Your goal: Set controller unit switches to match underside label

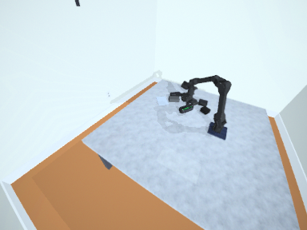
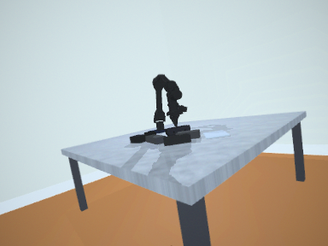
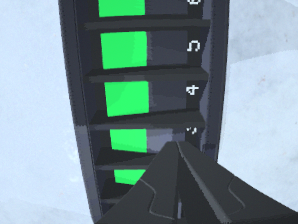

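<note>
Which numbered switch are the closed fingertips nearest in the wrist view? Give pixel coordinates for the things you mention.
Switch 3 (image 3: 128,140): the gripper's tips (image 3: 175,143) end at its dark half, below the 4.

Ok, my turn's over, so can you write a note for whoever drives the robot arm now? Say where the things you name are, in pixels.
Gripper (image 1: 189,105) (image 2: 176,125) (image 3: 176,151): jaws shut, nothing held, tips at the number side of switch 3 (image 3: 160,136). Can't tell if they're pressing.
Controller unit (image 1: 186,109) (image 2: 178,130) (image 3: 75,102): on the bench (image 1: 136,132) (image 2: 128,155), switches facing up.
Done: can't tell which switches are right; the label can't be read from here.
Left: make all six match the label, keep the unit flat on its base, move the arm away.
</note>
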`<state>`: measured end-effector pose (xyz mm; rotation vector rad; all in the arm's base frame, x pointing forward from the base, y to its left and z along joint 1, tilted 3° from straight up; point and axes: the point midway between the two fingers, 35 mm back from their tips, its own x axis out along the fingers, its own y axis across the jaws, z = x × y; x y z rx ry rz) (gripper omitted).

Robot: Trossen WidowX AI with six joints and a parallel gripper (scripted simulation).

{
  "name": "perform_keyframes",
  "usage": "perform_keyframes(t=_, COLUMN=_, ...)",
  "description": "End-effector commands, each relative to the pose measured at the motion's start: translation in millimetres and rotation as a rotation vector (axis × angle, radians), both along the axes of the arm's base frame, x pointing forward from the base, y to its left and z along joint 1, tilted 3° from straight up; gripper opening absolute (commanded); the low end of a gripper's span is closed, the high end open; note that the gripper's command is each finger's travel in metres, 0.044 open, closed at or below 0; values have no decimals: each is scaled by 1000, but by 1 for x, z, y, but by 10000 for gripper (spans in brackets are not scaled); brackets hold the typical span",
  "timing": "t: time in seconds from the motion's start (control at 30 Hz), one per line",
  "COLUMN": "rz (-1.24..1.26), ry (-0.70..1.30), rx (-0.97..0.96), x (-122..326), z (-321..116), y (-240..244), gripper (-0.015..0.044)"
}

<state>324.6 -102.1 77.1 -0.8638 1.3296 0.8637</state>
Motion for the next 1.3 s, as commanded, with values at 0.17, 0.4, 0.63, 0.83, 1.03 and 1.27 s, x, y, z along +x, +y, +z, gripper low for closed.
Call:
perform_keyframes(t=0.17, rz=-3, ry=6, rx=4, x=-1, z=-12, y=1, gripper=0)
perform_keyframes(t=0.4, rz=-3, ry=6, rx=4, x=-1, z=-12, y=1, gripper=0)
perform_keyframes(t=0.63, rz=-3, ry=6, rx=4, x=-1, z=-12, y=1, gripper=0)
perform_keyframes(t=0.83, rz=-1, ry=6, rx=3, x=-1, z=-1, y=0, gripper=0)
perform_keyframes(t=1.03, rz=-3, ry=6, rx=4, x=-2, z=33, y=-1, gripper=0)
perform_keyframes(t=1.27, rz=-3, ry=7, rx=7, x=-13, z=33, y=24, gripper=0)
